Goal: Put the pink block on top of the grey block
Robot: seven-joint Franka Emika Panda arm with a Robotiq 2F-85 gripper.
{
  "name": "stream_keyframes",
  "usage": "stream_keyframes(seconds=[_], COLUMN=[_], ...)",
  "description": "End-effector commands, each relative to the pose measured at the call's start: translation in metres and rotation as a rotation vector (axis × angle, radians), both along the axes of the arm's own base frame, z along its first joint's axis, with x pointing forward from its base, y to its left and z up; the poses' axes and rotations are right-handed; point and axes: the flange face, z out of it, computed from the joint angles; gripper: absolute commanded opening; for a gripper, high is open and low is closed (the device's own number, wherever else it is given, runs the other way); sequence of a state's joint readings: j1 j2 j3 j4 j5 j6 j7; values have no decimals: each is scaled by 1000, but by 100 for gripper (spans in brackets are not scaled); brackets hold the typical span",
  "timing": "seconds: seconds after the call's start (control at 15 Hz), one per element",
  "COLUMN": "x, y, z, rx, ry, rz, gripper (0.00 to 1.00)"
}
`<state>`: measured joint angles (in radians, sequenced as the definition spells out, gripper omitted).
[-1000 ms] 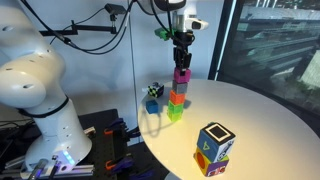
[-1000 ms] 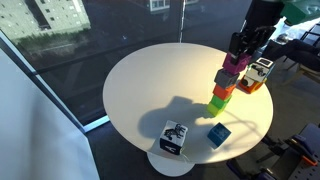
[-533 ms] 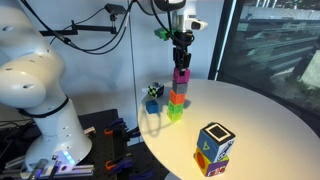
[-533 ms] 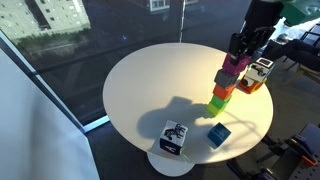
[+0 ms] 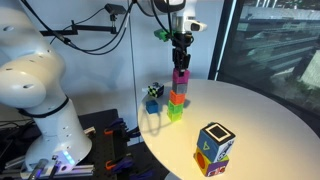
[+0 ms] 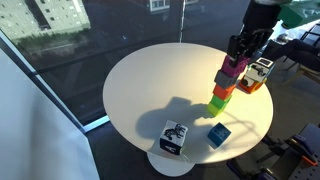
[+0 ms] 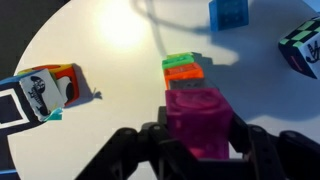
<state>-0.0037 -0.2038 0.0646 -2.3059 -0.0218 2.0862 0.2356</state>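
Gripper is clamping the pink block btw its two black fingers, one on each side of the cube, low centre of the wrist view. So the jaws are narrow and closed onto the block, not spread wide.

In both exterior views the arm is hanging down from the top of the frame. The pink block is sitting at the very top of a little tower, upper middle of the pic. Right under it is the grey block, showing as a darker band. Then comes an orange cube, and a green cube is sitting at the bottom on the round white table. Looks like pink is actually resting on grey, not hanging just above it. In the wrist view grey is partly hiding under pink. Only the grey, orange and green edges are peeking out, just above pink in the frame.

Other stuff, fwiw: a big multicoloured patterned cube is sitting lower right in an exterior view, well apart from the tower. A black-and-white cube and a blue cube are sitting just left of the tower, near the table edge. In the wrist view blue is showing at the top edge, right of centre.
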Motion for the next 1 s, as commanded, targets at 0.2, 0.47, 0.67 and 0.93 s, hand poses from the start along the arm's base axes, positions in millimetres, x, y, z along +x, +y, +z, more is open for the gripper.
stream_keyframes(seconds=[0.2, 0.47, 0.67, 0.93], x=[6, 6, 4, -1], y=[2, 1, 1, 0], z=[-1, -2, 1, 8], rx=[-35, -34, -28, -5], ry=[10, 13, 12, 6], rz=[-18, -16, -12, 2], gripper=[32, 98, 100, 100])
